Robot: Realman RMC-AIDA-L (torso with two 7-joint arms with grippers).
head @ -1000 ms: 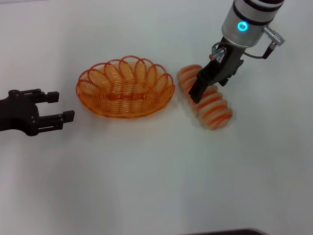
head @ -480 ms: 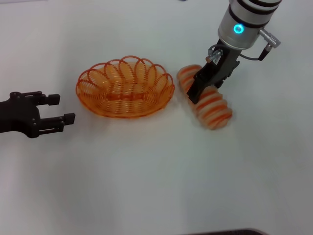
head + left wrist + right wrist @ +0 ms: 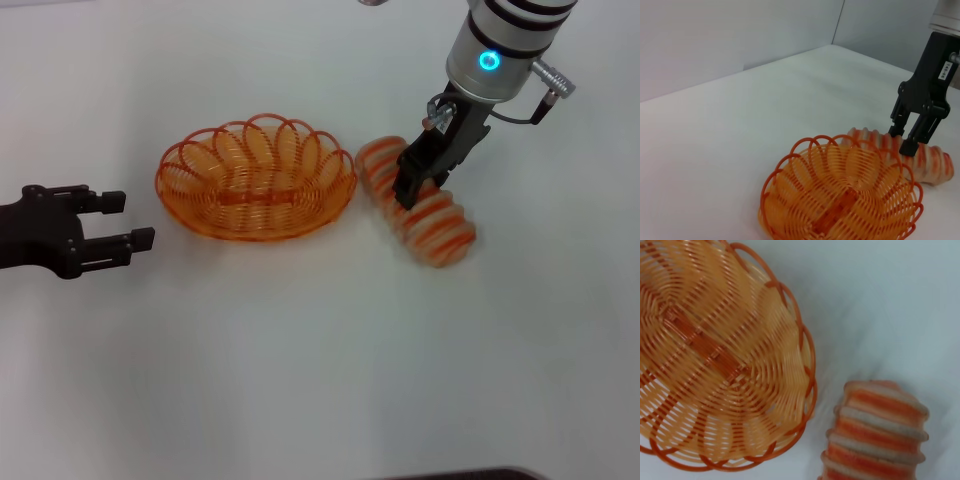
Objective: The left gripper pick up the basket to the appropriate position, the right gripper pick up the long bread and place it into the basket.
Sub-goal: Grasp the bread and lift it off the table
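Observation:
The orange wire basket [image 3: 255, 180] stands on the white table, and also shows in the left wrist view [image 3: 840, 195] and the right wrist view [image 3: 715, 350]. The striped long bread [image 3: 435, 220] lies on the table just right of it, and shows too in the left wrist view [image 3: 930, 162] and the right wrist view [image 3: 875, 430]. My right gripper [image 3: 415, 190] is down over the bread's basket-side half, closing, with its fingers at the loaf; it is also in the left wrist view [image 3: 902, 140]. My left gripper [image 3: 135, 220] is open and empty above the table, left of the basket and apart from it.
The white table [image 3: 300, 350] spreads around the basket and bread. A grey wall [image 3: 740, 30] stands behind the table in the left wrist view. A dark edge [image 3: 450, 474] shows at the bottom of the head view.
My right gripper has turned slightly over the bread, and the bread has shifted a little. The left gripper and the basket have not moved.

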